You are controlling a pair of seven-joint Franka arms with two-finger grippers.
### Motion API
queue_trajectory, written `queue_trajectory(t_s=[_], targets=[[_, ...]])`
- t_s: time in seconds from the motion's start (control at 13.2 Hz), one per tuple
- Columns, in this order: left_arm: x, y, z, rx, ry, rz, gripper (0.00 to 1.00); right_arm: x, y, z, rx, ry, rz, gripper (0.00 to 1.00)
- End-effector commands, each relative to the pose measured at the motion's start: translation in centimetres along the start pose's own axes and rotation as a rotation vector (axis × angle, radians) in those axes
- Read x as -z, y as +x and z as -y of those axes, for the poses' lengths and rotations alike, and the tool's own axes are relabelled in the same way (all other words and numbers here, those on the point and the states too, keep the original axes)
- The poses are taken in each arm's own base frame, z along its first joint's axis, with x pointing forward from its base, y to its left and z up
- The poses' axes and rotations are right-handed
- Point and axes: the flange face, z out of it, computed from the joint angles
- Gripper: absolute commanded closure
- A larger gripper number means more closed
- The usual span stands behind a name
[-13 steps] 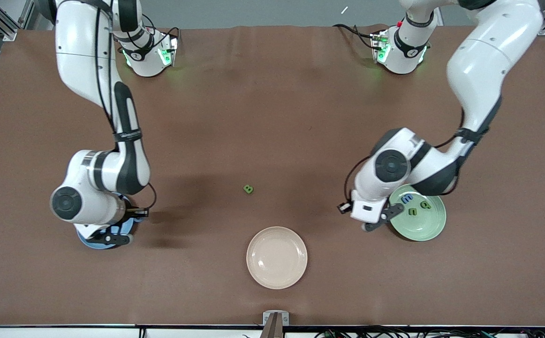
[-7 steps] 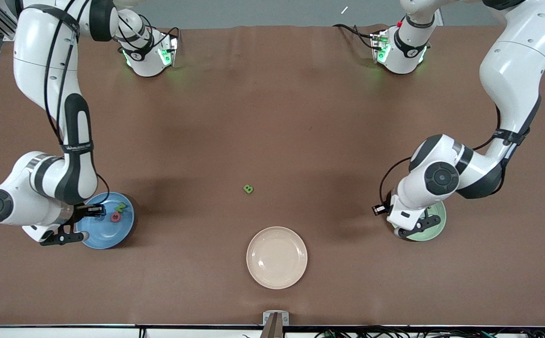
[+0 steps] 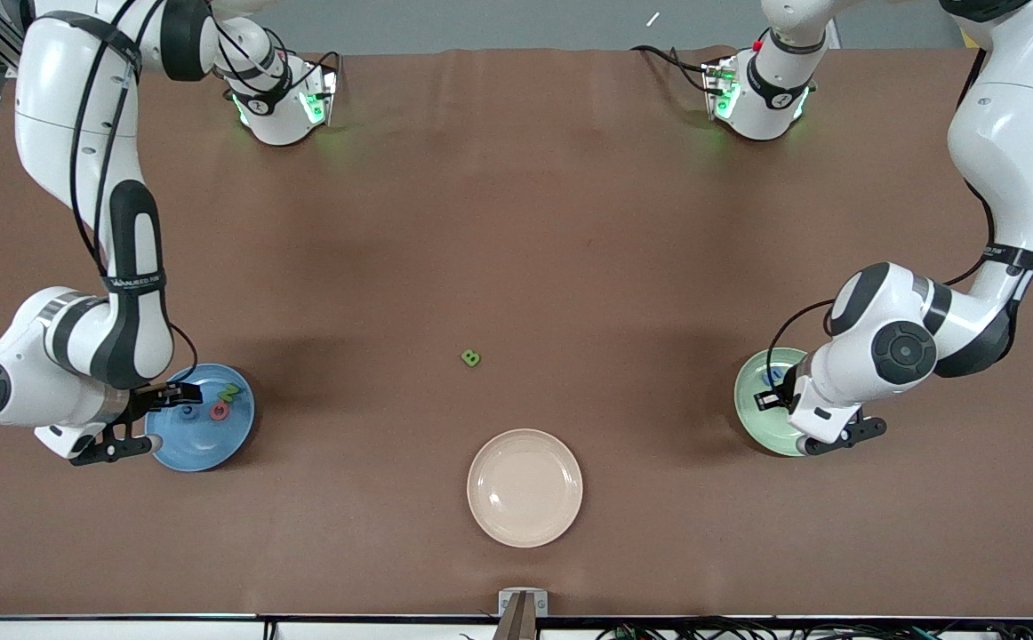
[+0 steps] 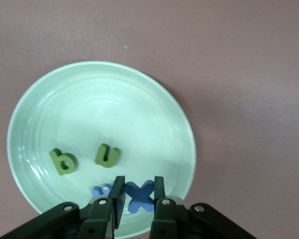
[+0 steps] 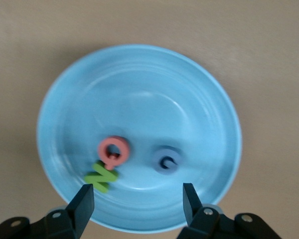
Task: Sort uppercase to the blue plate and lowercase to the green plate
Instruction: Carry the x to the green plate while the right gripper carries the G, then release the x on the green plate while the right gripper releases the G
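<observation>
The blue plate (image 3: 205,452) holds the pink-red Q (image 5: 113,151), green N (image 5: 100,177) and blue C (image 5: 166,162). My right gripper (image 5: 138,191) is open and empty over that plate's rim (image 3: 118,443). The green plate (image 3: 750,402) holds the green p (image 4: 62,162), green u (image 4: 107,155) and blue m (image 4: 100,190), which is partly hidden by a finger. My left gripper (image 4: 138,183) is shut on the blue x (image 4: 139,196) low over that plate, near its rim (image 3: 839,436). The green B (image 3: 470,358) lies alone on the table's middle.
A cream plate (image 3: 524,487) sits nearer to the front camera than the green B, between the two coloured plates. The brown table (image 3: 516,222) is bare around them.
Both arms swung outward toward their own ends of the table. The right arm uncovered the blue plate's letters. The left gripper moved from beside the green plate to over it.
</observation>
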Motion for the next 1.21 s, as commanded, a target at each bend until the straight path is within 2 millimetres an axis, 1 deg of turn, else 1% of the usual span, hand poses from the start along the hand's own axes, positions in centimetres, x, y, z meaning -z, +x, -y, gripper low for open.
queue_trajectory(t_s=[0.0,0.08,0.23,0.3,0.38,0.45,0.53,0.6,0.68,0.76,0.83,0.91,0.98,1.06,1.13], targets=[[-0.8,-0.2,0.2,-0.029,0.01,0.002,0.99,1.1,0.6,8.0,-0.141,0.015,0.029,0.13],[-1.0,-0.1,0.3,-0.03,0.009,0.002,0.99,0.9,0.7,11.0,-0.194,0.013,0.046,0.12],[-2.5,0.5,1.2,-0.018,0.009,0.003,0.96,1.6,0.8,17.2,-0.305,0.004,0.044,0.12],[-2.5,0.6,1.1,-0.017,-0.001,-0.007,0.9,1.7,0.6,20.0,-0.329,0.0,0.05,0.1],[-2.5,0.5,0.9,-0.019,-0.001,-0.007,0.73,1.5,0.3,23.2,-0.341,-0.011,0.052,0.08],[-2.3,0.5,0.9,-0.003,0.0,-0.008,0.28,1.3,0.0,26.4,-0.34,-0.02,0.048,0.08],[-2.1,0.6,1.2,0.001,0.003,-0.008,0.01,1.1,-0.4,29.3,-0.347,-0.026,0.043,0.08],[-1.7,0.7,1.3,0.004,0.004,-0.012,0.0,0.9,-0.8,32.0,-0.391,-0.008,0.042,0.08],[-1.2,0.7,1.3,-0.003,0.008,-0.017,0.0,0.6,-1.2,34.1,-0.443,0.024,0.043,0.08],[-0.5,0.8,1.3,-0.003,0.012,-0.023,0.0,0.5,-1.3,35.8,-0.496,0.053,0.031,0.08],[0.8,0.9,1.3,-0.005,0.029,-0.026,0.0,0.4,-1.4,36.9,-0.556,0.074,0.021,0.08],[2.8,1.2,1.0,-0.001,0.043,-0.027,0.0,0.1,-1.7,38.6,-0.622,0.101,0.014,0.08],[4.8,1.5,0.9,0.005,0.064,-0.014,0.0,-0.6,-2.0,40.7,-0.674,0.127,0.008,0.08],[7.6,2.0,0.8,0.001,0.074,-0.008,0.0,-1.3,-2.2,42.1,-0.726,0.144,-0.007,0.08],[10.3,2.4,0.8,-0.048,0.083,-0.002,0.0,-2.0,-2.1,42.7,-0.771,0.158,-0.023,0.08]])
